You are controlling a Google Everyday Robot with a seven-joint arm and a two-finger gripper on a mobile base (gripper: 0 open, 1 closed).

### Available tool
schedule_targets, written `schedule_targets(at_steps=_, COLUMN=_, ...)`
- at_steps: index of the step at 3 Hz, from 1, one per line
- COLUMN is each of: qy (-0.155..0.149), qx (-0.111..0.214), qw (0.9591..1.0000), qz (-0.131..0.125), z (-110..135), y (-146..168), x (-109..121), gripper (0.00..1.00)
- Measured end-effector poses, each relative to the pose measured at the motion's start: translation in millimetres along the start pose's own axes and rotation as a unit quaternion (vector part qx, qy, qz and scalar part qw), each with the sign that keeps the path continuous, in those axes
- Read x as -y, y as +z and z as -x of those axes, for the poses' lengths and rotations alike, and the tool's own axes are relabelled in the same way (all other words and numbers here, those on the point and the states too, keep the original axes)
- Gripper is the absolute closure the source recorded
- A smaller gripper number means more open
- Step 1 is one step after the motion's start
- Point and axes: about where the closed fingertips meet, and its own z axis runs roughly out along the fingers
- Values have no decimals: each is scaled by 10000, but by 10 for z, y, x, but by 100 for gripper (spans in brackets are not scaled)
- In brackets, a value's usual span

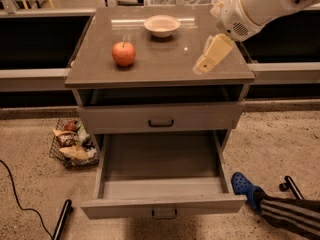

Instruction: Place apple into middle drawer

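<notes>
Gripper (212, 55) hovers above the right side of the cabinet top (160, 70), holding nothing. Its fingers are apart. The apple (123, 53) sits to its left on the same top, well apart and not yet grasped. The bowl (161, 25) lies further back-left. Below the gripper, the middle drawer (160, 204) stands pulled open, with no apple in it. Your tally, as a judgement: 1 step done, 2 left (grasp, place).

Gripper (205, 64) over right countertop (165, 64); clear path to apple (123, 53); middle drawer (160, 159) open.
</notes>
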Motion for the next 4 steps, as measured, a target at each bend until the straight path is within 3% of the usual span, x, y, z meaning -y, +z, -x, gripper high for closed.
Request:
schedule_targets(at_steps=1, qy=78, qx=194, qw=9998, qz=-28, z=41, y=279, x=91, gripper=0)
schedule_targets(at_steps=2, qy=408, qx=795, qw=9960, qz=-59, z=170, y=847, x=309, gripper=0)
schedule_targets(at_steps=4, qy=893, qx=1739, qw=9807, qz=16, z=610, y=1779, x=604, gripper=0)
